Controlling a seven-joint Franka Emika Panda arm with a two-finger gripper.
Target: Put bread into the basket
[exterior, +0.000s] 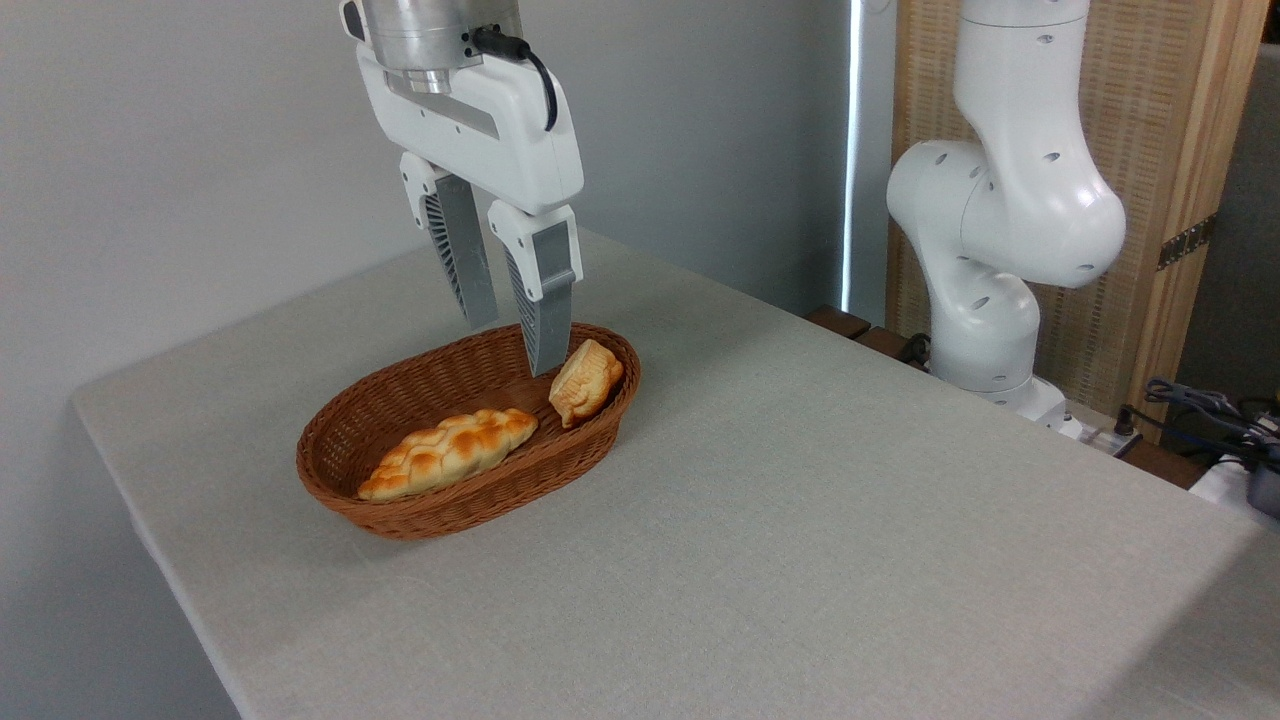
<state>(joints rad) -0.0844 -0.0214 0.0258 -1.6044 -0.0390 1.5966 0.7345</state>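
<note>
The bread [586, 381] leans inside the basket [430, 505], right end; the hand [513, 345] hovers released above; placing looks done; next, lift clear.

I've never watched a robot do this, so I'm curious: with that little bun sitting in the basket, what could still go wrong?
The bun leans tilted against the basket's right wall near the rim, so a bump might tip it out. The open gripper hangs well above it, and its fingers look too high to clip the bun or rim if it swings sideways. The braided loaf lies flat and seems safe.
</note>
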